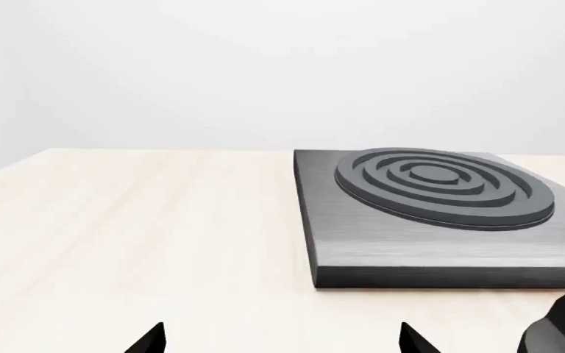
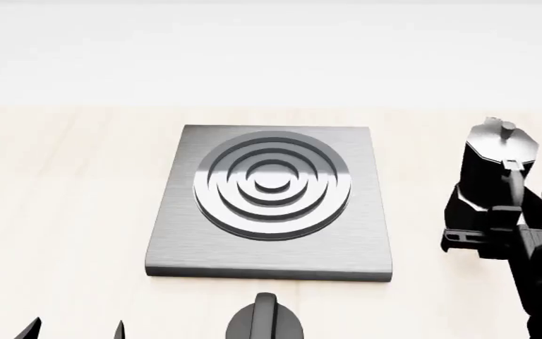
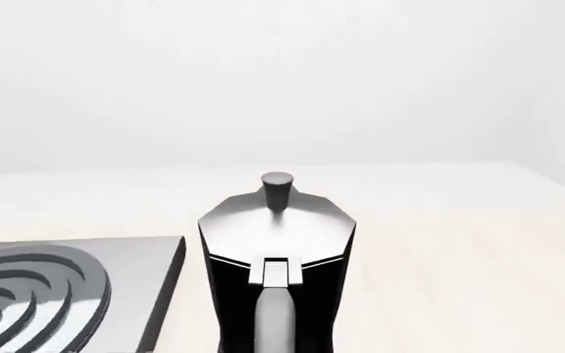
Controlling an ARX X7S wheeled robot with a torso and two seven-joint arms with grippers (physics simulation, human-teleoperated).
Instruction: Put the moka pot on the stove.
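While the moka pot (image 2: 497, 176) is held in the right pincer, off the counter (image 2: 64, 212) and not on the stove (image 2: 271, 201), the task is at its lifting stage: the pot is grasped and being lifted and moved, and the placement on the burner rings is entirely outstanding. The right pincer (image 2: 483, 236) sits at the base of the pot on its handle side, and the right wrist view looks straight along the handle toward the lid; the pincer is holding the pot by the handle. From this pincer, the pot is directly ahead and very close, and the stove lies to its left, with the plate edge just beside the pot but apparently not touching it. The left pincer (image 1: 277, 340) shows only two dark fingertips held well apart, so it is spread and carries nothing; the stove lies ahead of it and to its right. A black round knob (image 2: 265, 321) sits on the counter just short of the near stove edge. The pot is upright, black and faceted, with a bright silver lid, a small knob on top and a curved handle turned toward the right arm. Remaining steps, by judgement: carry left, set down centred on the rings.
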